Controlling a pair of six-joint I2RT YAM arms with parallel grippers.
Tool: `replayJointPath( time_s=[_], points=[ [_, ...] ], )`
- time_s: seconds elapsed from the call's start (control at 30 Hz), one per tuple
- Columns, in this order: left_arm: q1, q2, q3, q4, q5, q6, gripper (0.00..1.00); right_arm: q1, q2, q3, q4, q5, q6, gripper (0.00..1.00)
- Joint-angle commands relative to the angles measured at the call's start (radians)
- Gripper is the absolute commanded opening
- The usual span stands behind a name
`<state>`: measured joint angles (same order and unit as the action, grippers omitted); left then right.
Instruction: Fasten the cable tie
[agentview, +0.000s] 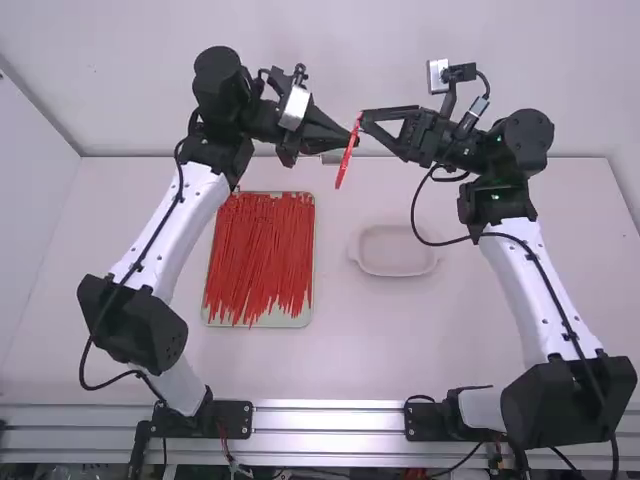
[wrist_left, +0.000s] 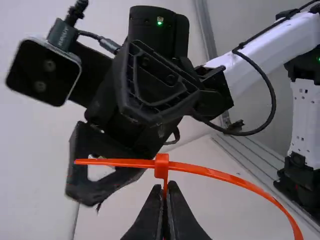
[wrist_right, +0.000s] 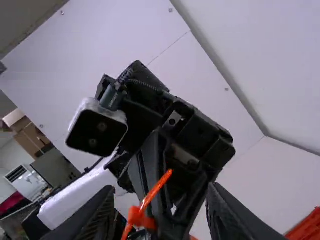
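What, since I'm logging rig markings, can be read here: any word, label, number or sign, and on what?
Pale print on the black cable plug above the grey wrist camera: too small and blurred to read.
Red plastic cable tie, flat tray of red ties, white oval dish: no text.

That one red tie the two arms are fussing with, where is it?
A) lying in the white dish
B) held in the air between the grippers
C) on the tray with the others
B: the left gripper pinches the cable tie in mid-air, well above everything on the table.
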<state>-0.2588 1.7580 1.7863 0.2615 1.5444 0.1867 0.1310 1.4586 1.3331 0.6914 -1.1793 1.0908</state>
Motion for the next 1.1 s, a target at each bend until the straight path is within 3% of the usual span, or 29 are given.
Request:
replayJointPath(
  time_s=[0.0, 0.13, 0.33, 0.57, 1.0, 1.07],
  points=[
    [-0.011, -0.01, -0.002, 0.005, 0.01, 0.023, 0.02, 0.001, 0.006, 0.002, 0.01, -0.003, 0.039, 0.48],
    [-0.007, -0.01, -0.002, 0.004, 0.011, 0.023, 0.02, 0.01, 0.006, 0.002, 0.008, -0.003, 0.039, 0.38],
    [-0.016, -0.01, -0.002, 0.008, 0.011, 0.024, 0.02, 0.036, 0.006, 0.002, 0.01, 0.001, 0.039, 0.33],
    [-0.016, -0.01, -0.002, 0.006, 0.012, 0.019, 0.02, 0.026, 0.006, 0.002, 0.009, 0.0, 0.039, 0.15],
    [-0.015, -0.01, -0.002, 0.004, 0.019, 0.012, 0.02, 0.022, 0.006, 0.002, 0.01, 0.013, 0.039, 0.13],
    [-0.015, -0.01, -0.002, 0.004, 0.018, 0.012, 0.02, 0.018, 0.006, 0.002, 0.009, 0.011, 0.039, 0.05]
  ],
)
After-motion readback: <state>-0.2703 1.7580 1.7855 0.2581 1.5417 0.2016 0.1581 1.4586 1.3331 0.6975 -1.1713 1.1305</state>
